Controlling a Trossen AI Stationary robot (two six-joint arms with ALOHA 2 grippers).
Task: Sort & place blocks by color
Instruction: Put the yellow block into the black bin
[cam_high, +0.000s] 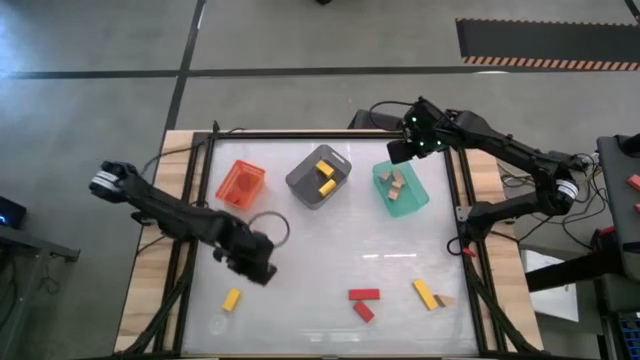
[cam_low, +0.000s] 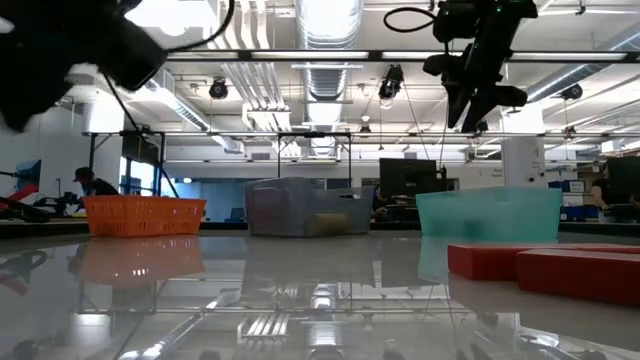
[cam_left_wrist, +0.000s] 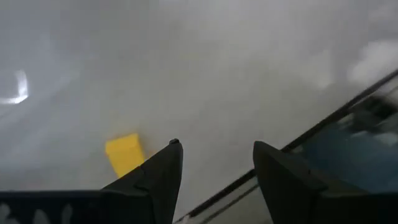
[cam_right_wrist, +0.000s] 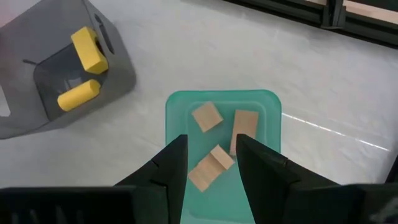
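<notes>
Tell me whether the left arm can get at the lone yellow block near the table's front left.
Probably yes. The left gripper hangs open just beside the yellow block, with only bare table between them. The right gripper is far off, over the green bin.

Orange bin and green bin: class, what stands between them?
The grey bin, holding two yellow blocks, stands between the orange bin and green bin, clearest in the high view.

Dark jointed arms; black cables

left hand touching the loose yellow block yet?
Apart. The high view shows bare table between the left hand and the yellow block; in the left wrist view its open fingers are empty.
</notes>
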